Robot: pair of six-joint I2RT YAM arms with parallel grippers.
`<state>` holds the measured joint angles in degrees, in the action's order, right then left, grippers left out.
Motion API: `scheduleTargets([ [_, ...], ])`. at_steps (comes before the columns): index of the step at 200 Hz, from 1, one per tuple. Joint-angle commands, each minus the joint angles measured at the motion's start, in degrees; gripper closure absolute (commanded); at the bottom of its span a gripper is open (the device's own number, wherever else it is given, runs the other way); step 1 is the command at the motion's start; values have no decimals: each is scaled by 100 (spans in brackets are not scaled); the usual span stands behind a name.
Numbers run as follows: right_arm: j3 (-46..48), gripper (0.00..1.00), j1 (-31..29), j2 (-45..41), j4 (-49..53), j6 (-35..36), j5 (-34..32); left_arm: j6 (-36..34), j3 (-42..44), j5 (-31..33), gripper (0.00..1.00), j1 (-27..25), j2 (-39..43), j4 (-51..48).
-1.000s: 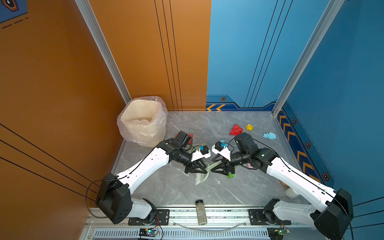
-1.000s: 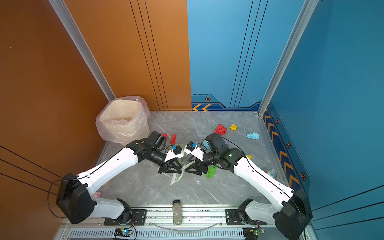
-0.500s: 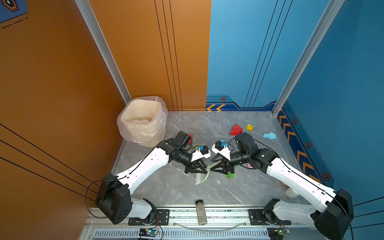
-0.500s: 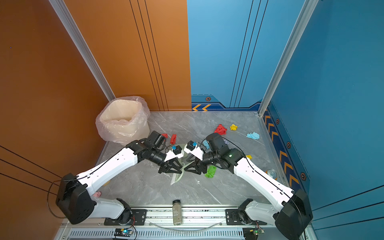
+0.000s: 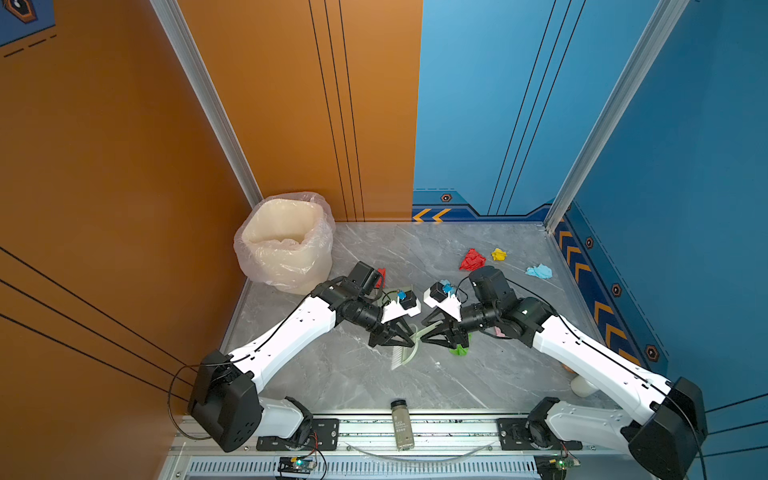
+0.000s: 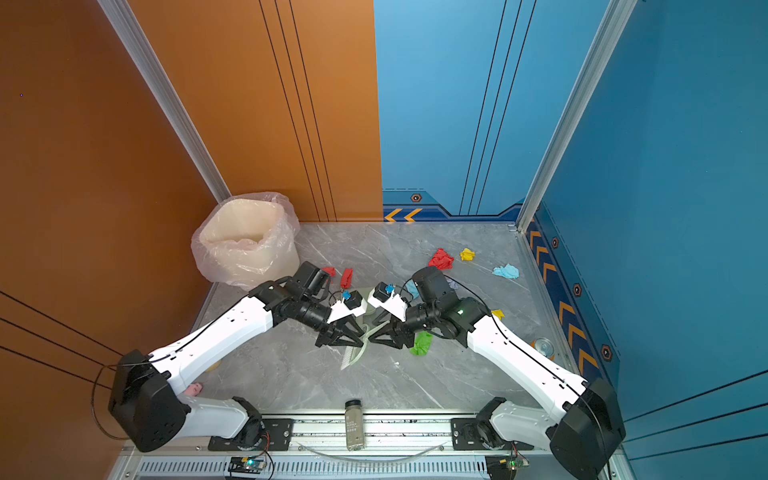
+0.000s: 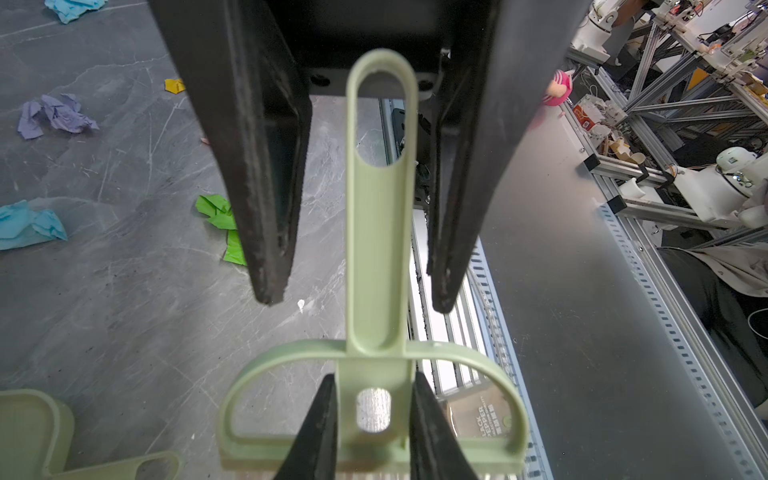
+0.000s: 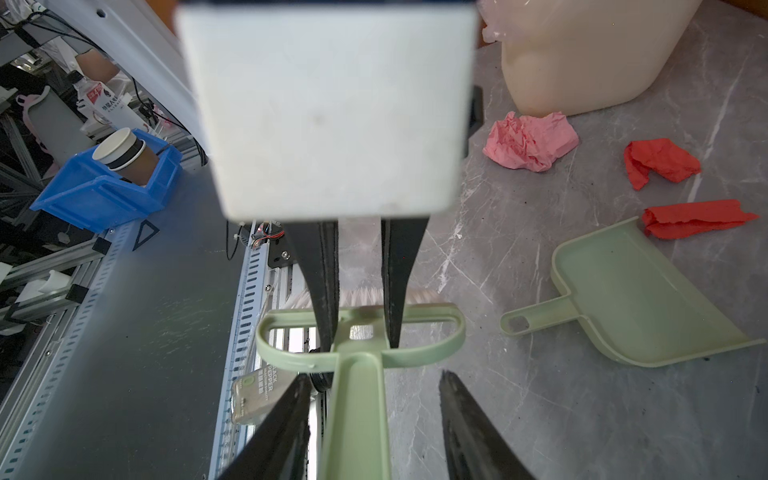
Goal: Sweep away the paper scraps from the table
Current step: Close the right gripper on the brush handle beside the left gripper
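My left gripper (image 5: 409, 343) (image 7: 374, 411) is shut on the pale green brush (image 5: 404, 358) (image 7: 378, 249) just above its head, bristles up off the table (image 5: 332, 374). My right gripper (image 5: 424, 338) (image 8: 374, 376) faces it, open, its fingers on either side of the brush handle (image 8: 361, 415); one finger is close to the handle and the other stands apart. Paper scraps lie around: green (image 5: 458, 350), red (image 5: 472, 259), yellow (image 5: 498, 254), light blue (image 5: 539, 271), lilac (image 7: 54, 118), pink (image 8: 530, 141), red (image 8: 698, 218).
The pale green dustpan (image 8: 631, 291) lies flat behind the grippers. A lined cream bin (image 5: 286, 241) stands at the back left. A pepper bottle (image 5: 401, 424) lies on the front rail. A can (image 6: 543, 345) sits by the right wall and a pink pig (image 6: 193, 388) at the front left.
The right gripper's jaws have narrowed around the brush handle. Both arms and the brush have hardly moved.
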<state>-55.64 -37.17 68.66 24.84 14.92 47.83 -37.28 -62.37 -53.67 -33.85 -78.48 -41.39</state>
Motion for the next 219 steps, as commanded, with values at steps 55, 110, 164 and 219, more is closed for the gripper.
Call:
scheduleTargets([
  [55, 66, 48, 17, -55, -133, -99, 108, -124, 10, -205, 100, 16, 54, -24],
  [110, 97, 49, 12, -42, -207, -161, 121, -131, 18, -205, 100, 16, 78, -17],
  [164, 115, 52, 12, -39, -243, -180, 121, -119, 23, -197, 100, 13, 78, -4],
  [219, 123, 55, 9, -8, -251, -177, 121, -111, 25, -192, 100, 13, 75, 8],
])
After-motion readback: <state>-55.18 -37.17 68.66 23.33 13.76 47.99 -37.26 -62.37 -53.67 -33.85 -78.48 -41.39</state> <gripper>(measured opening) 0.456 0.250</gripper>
